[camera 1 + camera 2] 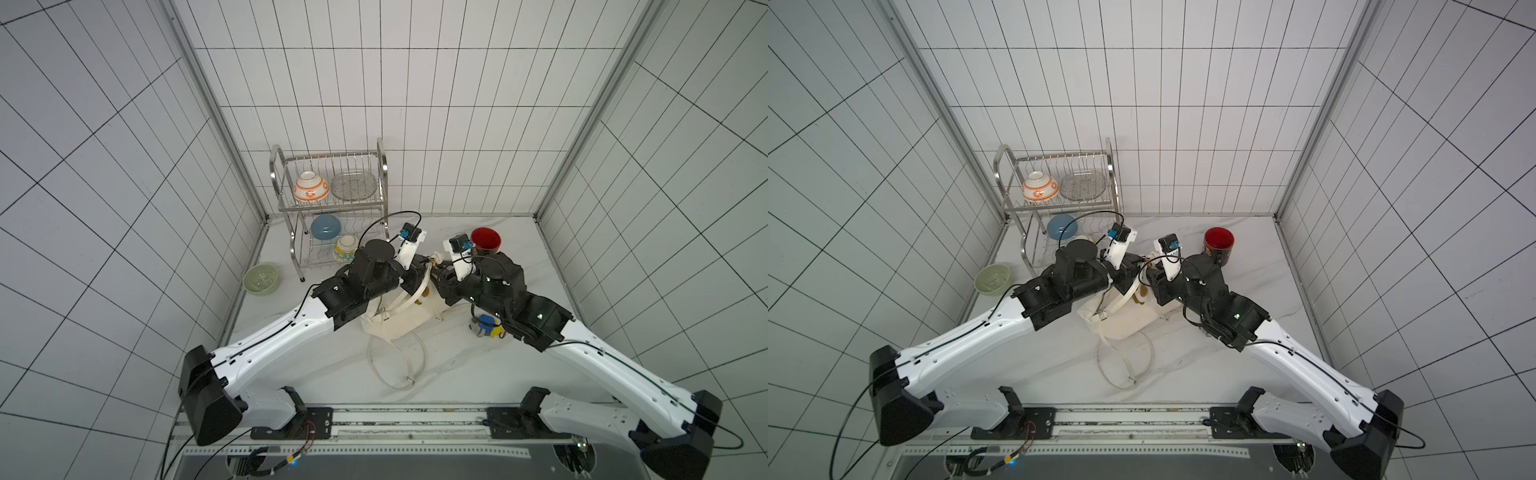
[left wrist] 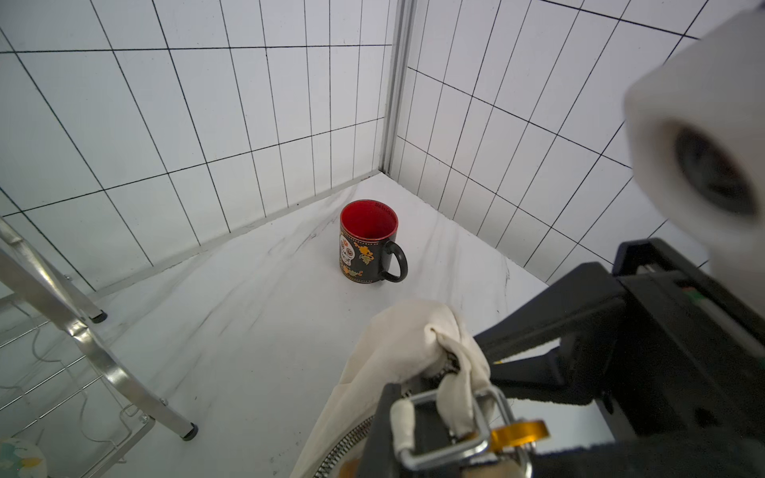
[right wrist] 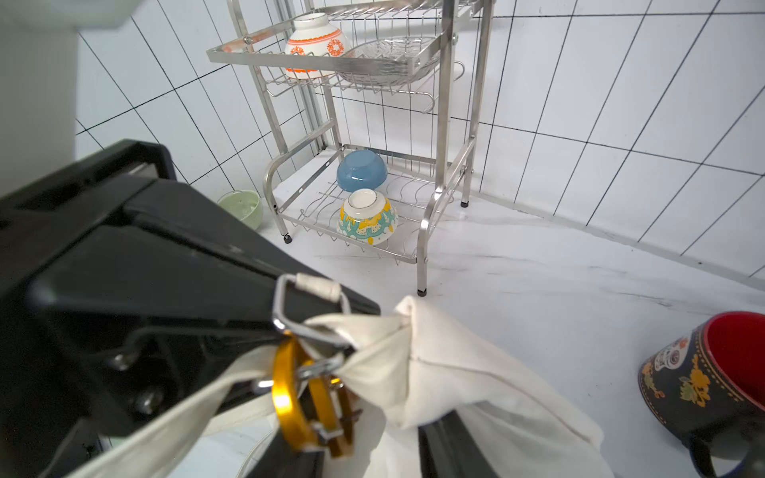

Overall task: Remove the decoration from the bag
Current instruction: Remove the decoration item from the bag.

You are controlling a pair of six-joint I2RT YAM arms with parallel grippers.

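Currently the bag (image 1: 399,324) is lying in the middle of the tabletop (image 1: 498,374), between the two arms, with its straps trailing toward the near edge. The left gripper (image 1: 420,266) is pressing its jaws together on the silver buckle (image 3: 279,304) and holding the bag's far corner clear of the tabletop. This grip is probably steadying the hardware so that the gold ring (image 3: 283,397), hanging from the buckle, is facing the right gripper (image 2: 492,360). The right jaws are standing close about the ring and the bag corner; whether they are pinching anything cannot be told.

Containers:
- The mug (image 2: 368,244) is standing upright at the far right, showing an empty red interior.
- The green bowl (image 1: 260,278) is sitting at the left, apparently empty.
- The rack (image 1: 286,166) is standing at the far left. It is carrying an orange-patterned bowl (image 1: 311,187) and a glass dish (image 1: 354,185) above, and a blue bowl (image 1: 325,226) and a yellow-patterned bowl (image 1: 347,246) below.
- The bag's contents are not showing.
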